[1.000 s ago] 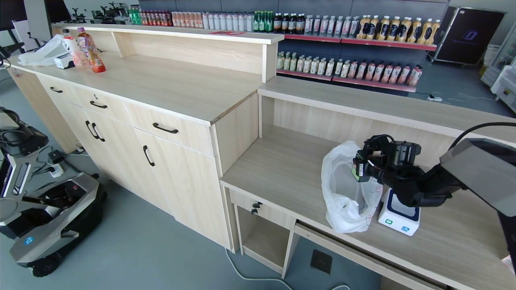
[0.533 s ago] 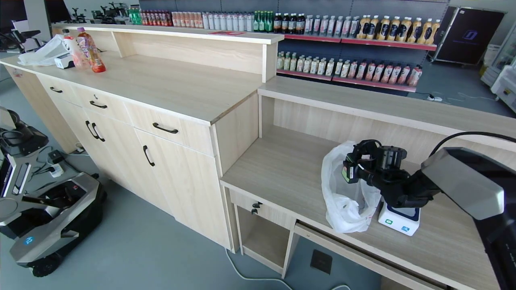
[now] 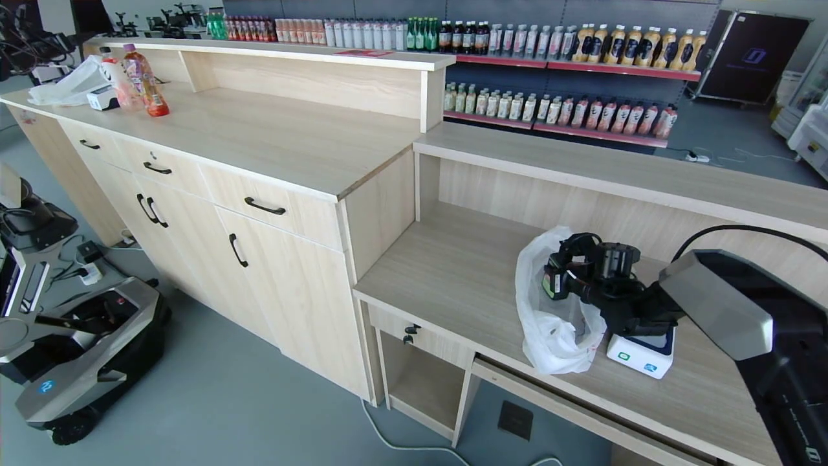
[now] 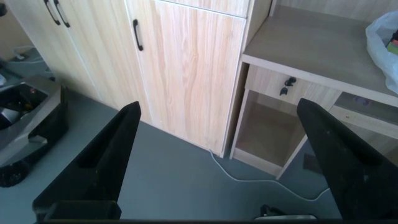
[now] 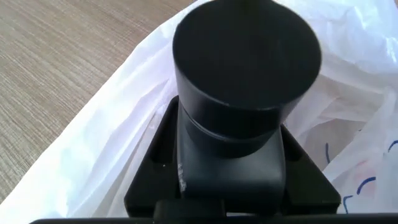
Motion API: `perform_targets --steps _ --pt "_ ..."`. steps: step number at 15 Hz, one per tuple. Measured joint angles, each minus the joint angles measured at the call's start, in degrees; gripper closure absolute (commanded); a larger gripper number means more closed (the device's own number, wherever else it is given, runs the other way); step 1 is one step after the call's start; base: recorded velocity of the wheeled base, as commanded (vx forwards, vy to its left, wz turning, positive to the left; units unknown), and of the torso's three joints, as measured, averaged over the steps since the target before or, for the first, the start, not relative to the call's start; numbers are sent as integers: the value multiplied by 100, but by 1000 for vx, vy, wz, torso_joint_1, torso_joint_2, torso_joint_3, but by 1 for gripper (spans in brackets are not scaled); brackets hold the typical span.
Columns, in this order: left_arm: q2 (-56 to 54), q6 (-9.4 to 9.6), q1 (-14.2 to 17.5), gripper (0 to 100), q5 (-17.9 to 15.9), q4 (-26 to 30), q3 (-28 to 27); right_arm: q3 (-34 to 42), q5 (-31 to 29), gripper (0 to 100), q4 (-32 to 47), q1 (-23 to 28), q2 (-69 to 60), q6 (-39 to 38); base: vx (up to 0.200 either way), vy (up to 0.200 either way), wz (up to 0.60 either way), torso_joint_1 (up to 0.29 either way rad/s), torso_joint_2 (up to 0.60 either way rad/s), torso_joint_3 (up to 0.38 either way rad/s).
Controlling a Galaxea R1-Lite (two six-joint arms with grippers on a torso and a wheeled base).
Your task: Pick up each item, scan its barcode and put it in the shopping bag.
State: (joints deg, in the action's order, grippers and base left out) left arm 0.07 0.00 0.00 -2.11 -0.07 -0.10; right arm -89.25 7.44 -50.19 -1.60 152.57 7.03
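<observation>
Held item: a dark cylindrical container with a green label, clamped in the right end effector, whose fingers are narrowed onto its sides.
Where it is: over the open mouth of the crumpled white plastic shopping bag. I cannot tell whether it touches the film.
Key relation: the bag lies directly below and around the item. From the right wrist, white film shows on every side of the container's round dark end.
Long axis: that round end faces back along the arm, so the container seems to point out along the end effector's reach. Its exact tilt is hard to judge.
Scanner: a small white box with a dark blue top stands on the pale wooden table, just beside the bag on the robot's right.
Nearer arm: the right, by far.
Left end effector: spread wide and holding nothing, hanging over the grey floor, well apart from the bag.
Step in hand: probably bagging, which calls for a short drop into the mouth and then letting go.
</observation>
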Motion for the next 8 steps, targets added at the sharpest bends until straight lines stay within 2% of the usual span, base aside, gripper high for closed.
perform_targets --steps 2,3,8 --pt "0 0 0 0 0 0 0 -17 2 100 11 0 46 21 0 0 0 0 0 0" --pt "0 0 0 0 0 0 0 -20 4 0 11 6 57 27 0 0 0 0 0 0" --pt "0 0 0 0 0 0 0 122 6 0 11 11 -177 -1 0 0 0 0 0 0"
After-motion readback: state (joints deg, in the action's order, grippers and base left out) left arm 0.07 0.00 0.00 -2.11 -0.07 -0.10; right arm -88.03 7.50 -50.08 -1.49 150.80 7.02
